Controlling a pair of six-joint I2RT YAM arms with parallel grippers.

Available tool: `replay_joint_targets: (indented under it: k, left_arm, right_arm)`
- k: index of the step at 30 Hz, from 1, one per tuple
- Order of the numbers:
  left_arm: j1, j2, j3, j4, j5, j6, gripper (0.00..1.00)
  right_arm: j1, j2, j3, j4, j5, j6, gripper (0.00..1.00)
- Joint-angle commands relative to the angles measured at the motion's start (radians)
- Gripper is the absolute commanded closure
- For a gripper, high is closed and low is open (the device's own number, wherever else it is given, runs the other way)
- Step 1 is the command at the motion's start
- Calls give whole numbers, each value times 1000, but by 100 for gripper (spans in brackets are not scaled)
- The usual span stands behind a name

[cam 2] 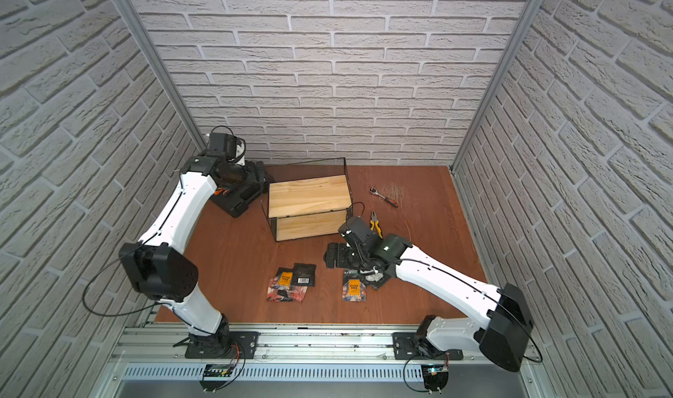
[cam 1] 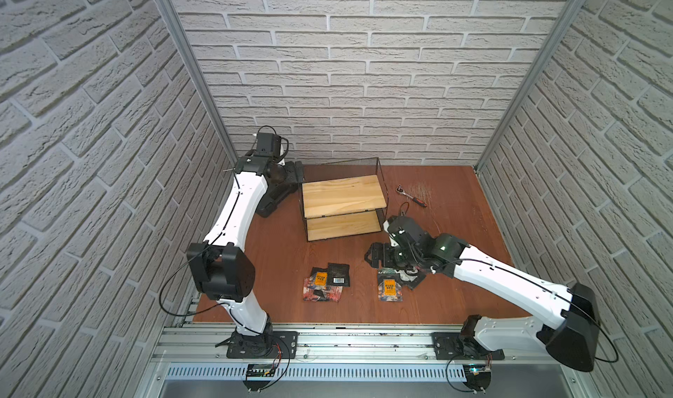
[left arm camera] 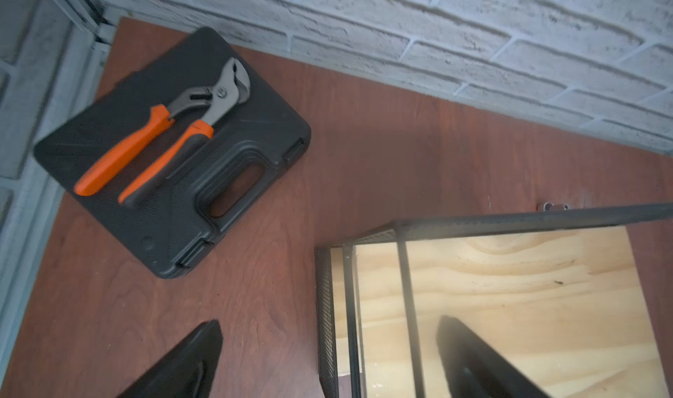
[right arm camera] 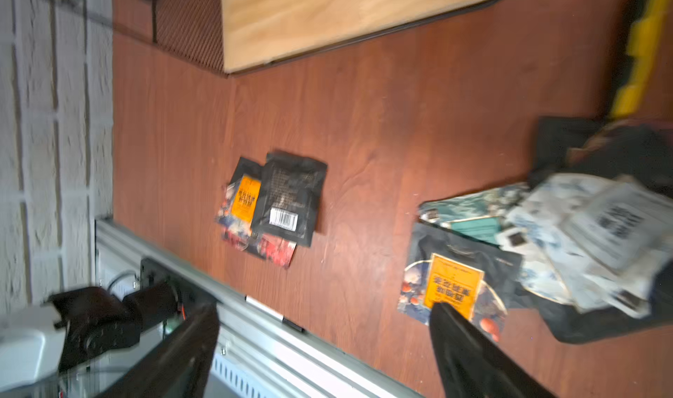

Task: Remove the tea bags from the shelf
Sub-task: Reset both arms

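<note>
The shelf (cam 1: 342, 199) stands at the back middle of the table, and both of its pine boards are bare. The tea bags lie on the table in front of it in two heaps: a left heap (cam 1: 326, 281) (right arm camera: 280, 199) and a right heap (cam 1: 391, 287) (right arm camera: 510, 247). My right gripper (cam 1: 373, 256) (right arm camera: 325, 307) hovers open beside the right heap, with nothing between its fingers. My left gripper (cam 1: 296, 176) (left arm camera: 330, 319) hangs open over the shelf's (left arm camera: 510, 287) back left corner, also empty.
A black tool case (left arm camera: 174, 152) with orange-handled pliers (left arm camera: 164, 137) on it lies in the back left corner. A ratchet (cam 1: 411, 196) lies right of the shelf, and yellow-handled pliers (cam 2: 375, 223) lie behind my right wrist. Brick walls close in three sides.
</note>
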Motion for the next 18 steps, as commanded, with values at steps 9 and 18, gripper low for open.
replay_joint_targets:
  k: [9,18]
  left_arm:
    - [-39,-387,-386,39,-283,-142,2]
    - [-76,-500,-696,135,-685,-186,2]
  right_arm:
    - [-240,-266,29,-399,505,-16,0]
    - [-412,-237,-191,88,790,-261,0]
